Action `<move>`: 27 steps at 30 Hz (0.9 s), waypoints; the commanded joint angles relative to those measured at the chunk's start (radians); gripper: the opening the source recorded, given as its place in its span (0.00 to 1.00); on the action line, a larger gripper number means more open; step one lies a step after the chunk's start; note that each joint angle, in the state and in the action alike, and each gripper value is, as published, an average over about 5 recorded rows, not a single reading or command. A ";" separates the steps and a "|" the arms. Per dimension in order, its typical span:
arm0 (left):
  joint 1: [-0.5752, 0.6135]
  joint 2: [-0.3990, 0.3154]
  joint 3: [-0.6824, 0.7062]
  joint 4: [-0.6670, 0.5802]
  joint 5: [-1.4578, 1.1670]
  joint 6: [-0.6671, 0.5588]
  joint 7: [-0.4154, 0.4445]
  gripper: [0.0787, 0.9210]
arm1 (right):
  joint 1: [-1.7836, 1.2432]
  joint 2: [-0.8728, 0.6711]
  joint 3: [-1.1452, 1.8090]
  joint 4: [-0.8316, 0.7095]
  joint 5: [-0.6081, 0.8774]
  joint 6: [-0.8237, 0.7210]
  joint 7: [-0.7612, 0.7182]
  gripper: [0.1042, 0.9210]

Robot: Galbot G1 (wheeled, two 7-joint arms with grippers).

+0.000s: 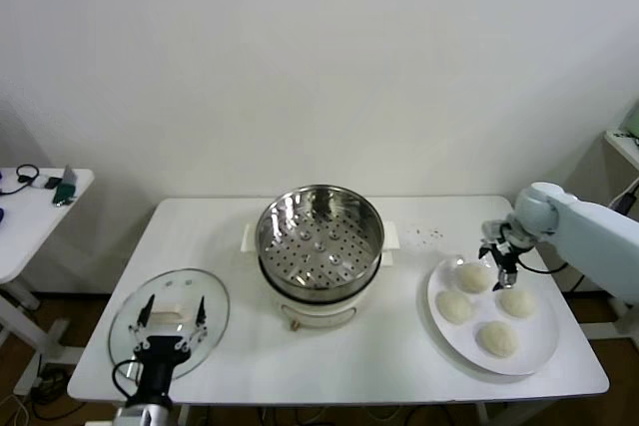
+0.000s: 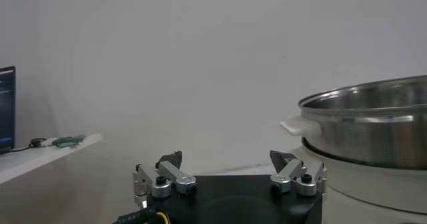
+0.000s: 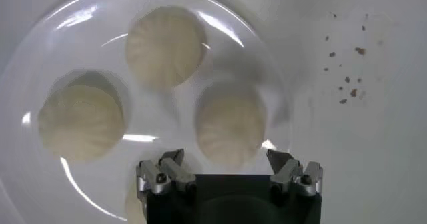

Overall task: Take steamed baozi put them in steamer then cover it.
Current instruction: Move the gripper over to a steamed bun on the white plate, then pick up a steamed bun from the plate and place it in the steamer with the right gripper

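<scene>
Closest to the robot, the left gripper (image 1: 172, 313) sits parked at the near left corner of the white rectangular table (image 1: 230, 341), fingers spread wide with nothing in them, hovering over the round clear glass lid with a cream bar handle (image 1: 212, 323) that lies flat on the tabletop there. Over on the right, the big round white plate (image 1: 539, 351) holds four smooth cream-white steamed buns (image 1: 497, 338). The right gripper (image 1: 498, 264) hangs just above the far-left bun (image 3: 230, 122), fingers spread to either side of it, not pinching it.

Mid-table is the shiny stainless steamer basket with a perforated floor (image 1: 319, 229), empty, sitting on its white electric pot base (image 1: 319, 308). Some small dark crumbs (image 1: 429, 234) dot the tabletop beyond the plate. Behind everything it's just a plain white wall (image 1: 319, 57), plus a small white side table (image 1: 30, 212) off to the left with a few bits on it.
</scene>
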 commanded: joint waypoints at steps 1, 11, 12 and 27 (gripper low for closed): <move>-0.002 0.002 -0.002 0.000 0.000 0.005 -0.001 0.88 | -0.028 0.053 0.013 -0.054 -0.019 0.004 0.001 0.88; 0.000 0.001 -0.004 0.002 0.000 0.004 0.000 0.88 | -0.041 0.061 0.037 -0.074 -0.042 0.018 0.003 0.88; 0.000 0.001 -0.004 0.002 0.000 0.004 0.000 0.88 | -0.043 0.062 0.040 -0.076 -0.042 0.020 0.003 0.88; 0.004 0.000 -0.008 0.001 -0.003 0.004 -0.002 0.88 | -0.030 0.061 0.046 -0.077 -0.039 0.027 -0.015 0.71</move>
